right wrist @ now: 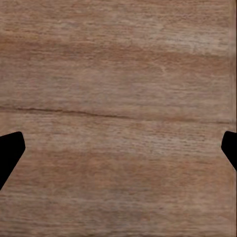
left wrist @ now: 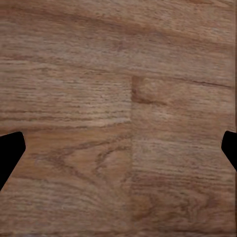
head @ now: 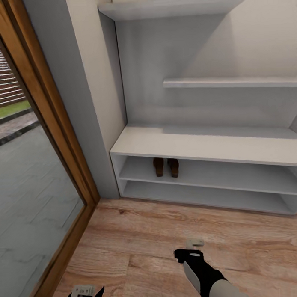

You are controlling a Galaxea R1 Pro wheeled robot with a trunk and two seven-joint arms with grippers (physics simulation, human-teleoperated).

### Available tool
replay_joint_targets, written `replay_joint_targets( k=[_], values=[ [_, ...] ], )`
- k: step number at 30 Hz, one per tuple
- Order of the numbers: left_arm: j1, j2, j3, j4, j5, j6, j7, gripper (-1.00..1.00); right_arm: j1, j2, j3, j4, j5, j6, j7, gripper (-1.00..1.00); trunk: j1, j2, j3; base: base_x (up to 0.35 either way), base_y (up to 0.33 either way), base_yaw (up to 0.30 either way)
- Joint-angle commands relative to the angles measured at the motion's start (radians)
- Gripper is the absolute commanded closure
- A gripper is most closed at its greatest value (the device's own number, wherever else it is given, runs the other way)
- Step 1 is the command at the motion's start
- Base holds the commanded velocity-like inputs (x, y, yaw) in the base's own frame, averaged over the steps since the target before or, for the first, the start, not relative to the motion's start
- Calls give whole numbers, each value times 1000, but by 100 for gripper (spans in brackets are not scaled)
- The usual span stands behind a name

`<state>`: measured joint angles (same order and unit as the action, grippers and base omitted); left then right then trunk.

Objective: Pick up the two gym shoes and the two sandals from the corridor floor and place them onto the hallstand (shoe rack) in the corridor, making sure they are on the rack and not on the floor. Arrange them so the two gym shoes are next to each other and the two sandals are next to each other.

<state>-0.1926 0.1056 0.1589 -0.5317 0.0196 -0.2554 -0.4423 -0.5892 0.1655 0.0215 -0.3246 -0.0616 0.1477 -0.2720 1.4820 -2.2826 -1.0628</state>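
Two sandals [head: 166, 167] already stand side by side on the upper open shelf of the rack [head: 208, 147], toward its left end, dark brown against pale grey. Each lies with its long axis running front to back, one end facing the back panel and the other the room; which end is the toe cannot be told at this size. No gym shoe lies on the visible stretch of floor [head: 138, 234], so the sandal half of the task appears done and the sneaker half remains. The left hand [head: 85, 295] and the right hand [head: 189, 250] both hang over bare planks; in each wrist view the fingertips [left wrist: 10, 153] [right wrist: 10, 153] sit at opposite edges with only wood grain between them, so both are spread wide and carry nothing. As a judgement, the next move calls for turning the base or head to find the sneakers, then bringing them to the free shelf space beside the sandals.
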Motion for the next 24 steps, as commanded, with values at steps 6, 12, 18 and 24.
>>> replay_joint_targets(
  k=[6, 12, 18, 24],
  values=[
    [-1, 2, 6, 2, 2, -2, -7, -100, 0, -41, 4, 90, -5, -99, -4, -100, -1, 0, -1, -337, 0, 0],
    [-1, 4, 14, 2, 2, -3, -6, -100, 2, -104, 6, 174, 4, -192, -3, -100, -1, 0, -1, -217, 0, 0],
    [-1, 7, 37, 2, 0, -4, -6, -100, 9, -152, 7, 219, 66, -312, 9, -100, -1, 0, -1, -48, 0, 0],
    [0, 10, 48, 9, -2, -4, -1, -100, 46, -165, 6, 231, 115, -416, 37, -100, -1, 0, -1, -9, 0, 0]
  ],
)
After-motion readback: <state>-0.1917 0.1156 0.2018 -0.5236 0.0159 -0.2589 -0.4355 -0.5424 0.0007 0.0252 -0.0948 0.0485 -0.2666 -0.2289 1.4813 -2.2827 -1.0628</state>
